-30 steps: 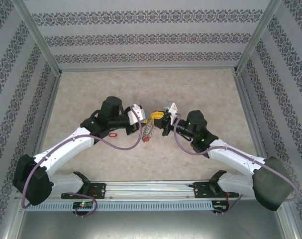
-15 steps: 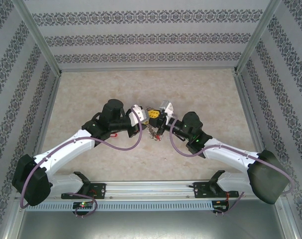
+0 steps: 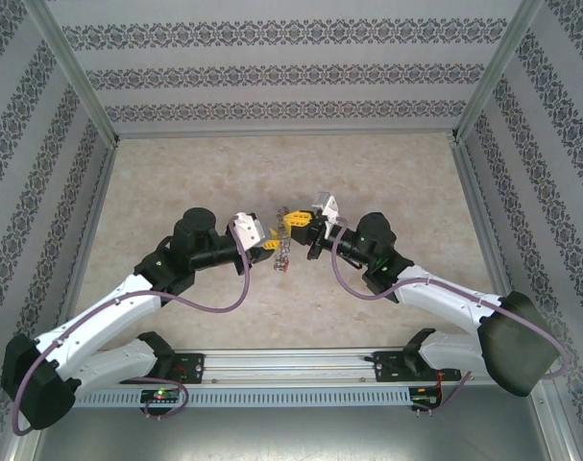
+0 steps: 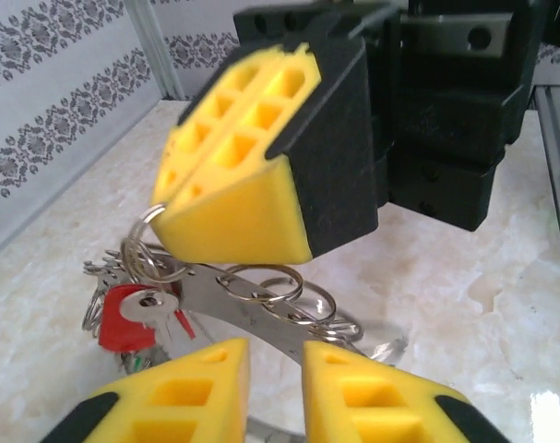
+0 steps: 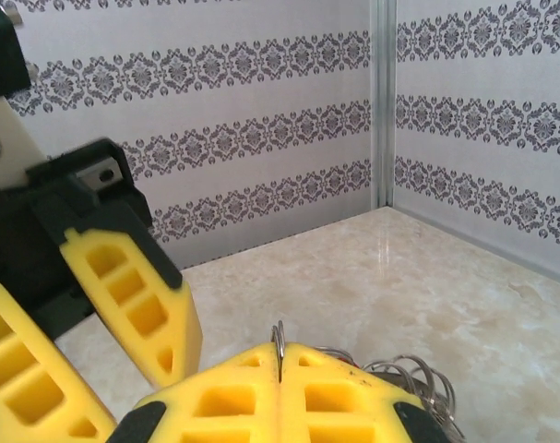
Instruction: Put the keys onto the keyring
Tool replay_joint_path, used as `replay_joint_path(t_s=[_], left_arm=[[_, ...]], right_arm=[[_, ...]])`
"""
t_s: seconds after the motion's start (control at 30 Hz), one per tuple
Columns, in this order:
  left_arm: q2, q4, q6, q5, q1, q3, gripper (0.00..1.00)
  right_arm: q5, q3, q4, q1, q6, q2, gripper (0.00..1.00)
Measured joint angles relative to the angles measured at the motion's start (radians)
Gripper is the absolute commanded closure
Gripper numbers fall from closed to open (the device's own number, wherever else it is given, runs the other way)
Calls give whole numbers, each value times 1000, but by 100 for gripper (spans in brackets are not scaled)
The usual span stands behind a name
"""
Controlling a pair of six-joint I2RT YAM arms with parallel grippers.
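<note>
The keyring (image 4: 252,309), a grey metal band strung with many small wire loops, hangs above the marble top at the table's middle (image 3: 283,254). My right gripper (image 5: 280,369) is shut on one thin loop of it, which stands up edge-on between the yellow pads. A silver key with a red tag (image 4: 132,314) dangles from the ring's left side among other keys. My left gripper (image 4: 275,374) sits just in front of the band, its jaws a narrow gap apart with nothing pinched. Seen from above, the left gripper (image 3: 267,240) and the right gripper (image 3: 293,226) face each other closely.
Patterned walls with aluminium posts (image 3: 70,67) enclose the marble table (image 3: 387,173). A metal rail (image 3: 291,365) carrying both arm bases runs along the near edge. Open tabletop lies behind and to both sides of the grippers.
My left arm has drawn back to the left and its jaws have parted, letting go of the keyring. The right gripper has stayed shut on the ring and barely moved.
</note>
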Motion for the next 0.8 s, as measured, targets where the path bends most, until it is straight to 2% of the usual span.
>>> replay_joint_path(t_s=[0.27,0.47,0.67,0.8], left_arm=[[-8,-30,-3,-21,48,53,68],[64,-29,-24,7,54,118,71],[106,-30,-61,42,54,135,73],[111,-29,-76,73,54,135,71]], right_arm=[[-80,0,-21,-26,-3,-3,100],[-147,0,-34,-32,-3,-12,100],[-162,0,-40,-38,-3,-16,100],[-171,0,-40,-38,-3,-24,100]])
